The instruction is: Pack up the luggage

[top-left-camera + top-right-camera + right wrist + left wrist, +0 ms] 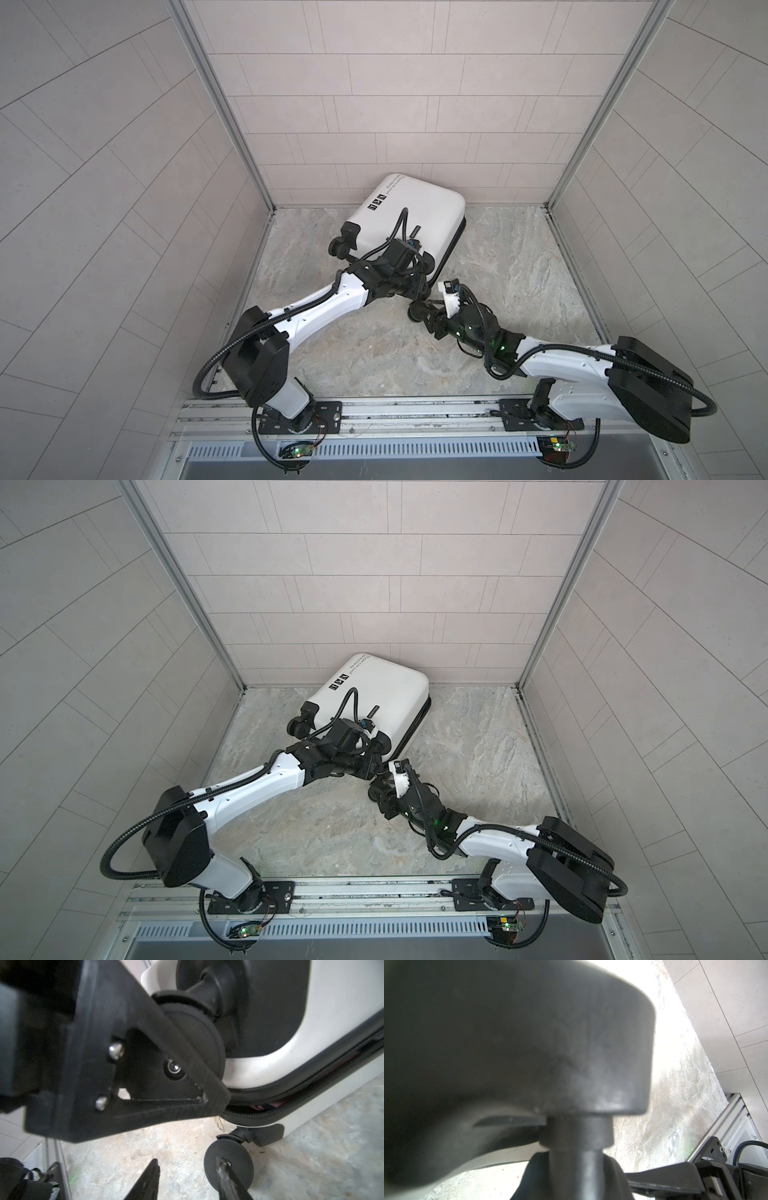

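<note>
Left fingers (pixel 124 1001) clamp the luggage's (pixel 415 216) upper wheel (pixel 199 1034), steadying it, I judge; my right fingers (pixel 149 1180) wait half-open. Lower wheel (pixel 228 1157) adjacent.

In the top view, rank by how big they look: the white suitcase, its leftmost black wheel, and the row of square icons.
Largest to smallest:
white hard-shell suitcase
leftmost black caster wheel
row of three black square icons, nearly as long as the wheel but thinner

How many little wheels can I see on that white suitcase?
3 wheels. Left wheel at the suitcase's left corner in a top view; upper wheel and lower wheel at its near corner, one above the other. A fourth may be hidden underneath.
</note>
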